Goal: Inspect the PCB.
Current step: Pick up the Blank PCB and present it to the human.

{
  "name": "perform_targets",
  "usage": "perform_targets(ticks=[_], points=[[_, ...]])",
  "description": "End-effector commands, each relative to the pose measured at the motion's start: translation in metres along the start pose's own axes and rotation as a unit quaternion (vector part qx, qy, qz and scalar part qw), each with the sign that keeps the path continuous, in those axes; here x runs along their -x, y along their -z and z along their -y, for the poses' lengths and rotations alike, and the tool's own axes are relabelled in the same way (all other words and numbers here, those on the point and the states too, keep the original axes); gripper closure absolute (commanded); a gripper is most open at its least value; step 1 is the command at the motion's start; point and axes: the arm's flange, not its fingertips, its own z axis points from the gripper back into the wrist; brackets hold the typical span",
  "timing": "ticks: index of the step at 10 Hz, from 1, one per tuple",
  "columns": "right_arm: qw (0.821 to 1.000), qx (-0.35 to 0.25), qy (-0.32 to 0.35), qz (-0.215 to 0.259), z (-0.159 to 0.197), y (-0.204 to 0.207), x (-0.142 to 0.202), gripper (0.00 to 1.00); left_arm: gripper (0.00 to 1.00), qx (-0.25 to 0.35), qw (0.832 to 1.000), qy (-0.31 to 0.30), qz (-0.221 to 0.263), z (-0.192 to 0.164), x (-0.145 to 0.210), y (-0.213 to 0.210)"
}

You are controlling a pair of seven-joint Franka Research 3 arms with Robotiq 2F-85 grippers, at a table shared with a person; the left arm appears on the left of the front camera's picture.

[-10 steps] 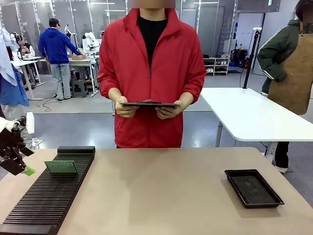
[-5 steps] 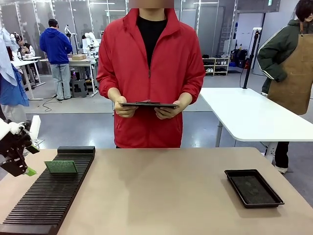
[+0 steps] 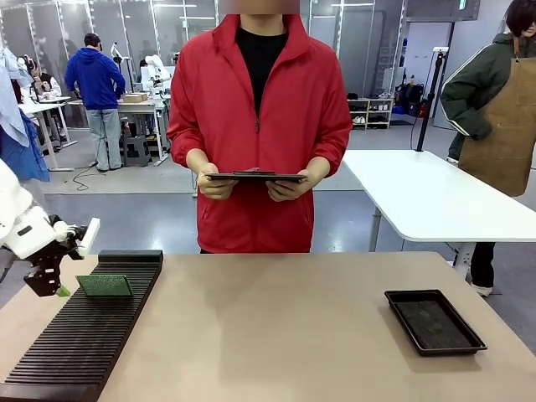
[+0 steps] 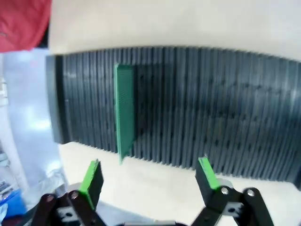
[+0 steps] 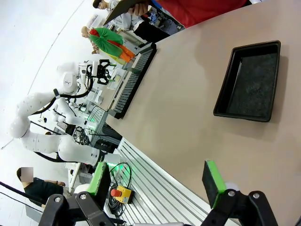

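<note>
The green PCB (image 3: 104, 286) stands on edge in a slot near the far end of a black slotted rack (image 3: 84, 335) at the table's left. My left gripper (image 3: 52, 285) hangs just left of the board, off the rack's edge, open and holding nothing. In the left wrist view the PCB (image 4: 124, 113) shows edge-on in the rack (image 4: 211, 108), a little beyond my open left gripper (image 4: 148, 165) and nearer its left finger. My right gripper (image 5: 155, 169) is open and empty, high above the table's right side.
A shallow black tray (image 3: 392, 306) lies at the right of the table, ahead of my right gripper (image 5: 221, 110). A person in a red jacket stands at the far side holding a dark tablet (image 3: 255, 177) in both hands. The tabletop (image 3: 268, 335) stretches between rack and tray.
My left gripper has moved right and slightly down, from the picture's left edge to just beside the PCB in the rack. The person and the tray have not moved.
</note>
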Motion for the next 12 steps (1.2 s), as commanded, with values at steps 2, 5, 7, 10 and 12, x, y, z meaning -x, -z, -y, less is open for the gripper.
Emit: perform_targets(ticks=[2, 5, 7, 10, 12], points=[[1.000, -0.003, -0.009, 0.005, 0.000, -0.001, -0.001, 0.00, 0.00, 0.013, 0.999, -0.025, -0.036, -0.036, 0.003, 0.023], [1.000, -0.003, -0.009, 0.005, 0.000, -0.001, -0.001, 0.00, 0.00, 0.034, 0.998, -0.035, -0.042, -0.058, 0.012, 0.045], [1.000, -0.003, -0.009, 0.005, 0.000, -0.001, -0.001, 0.00, 0.00, 0.034, 0.998, -0.041, -0.043, -0.065, 0.014, 0.062], [1.000, -0.003, -0.009, 0.005, 0.000, -0.001, -0.001, 0.00, 0.42, 0.054, 0.997, -0.036, -0.034, -0.062, 0.015, 0.073], [1.000, -0.003, -0.009, 0.005, 0.000, -0.001, -0.001, 0.00, 1.00, 0.064, 0.996, -0.031, -0.045, -0.056, 0.015, 0.077]])
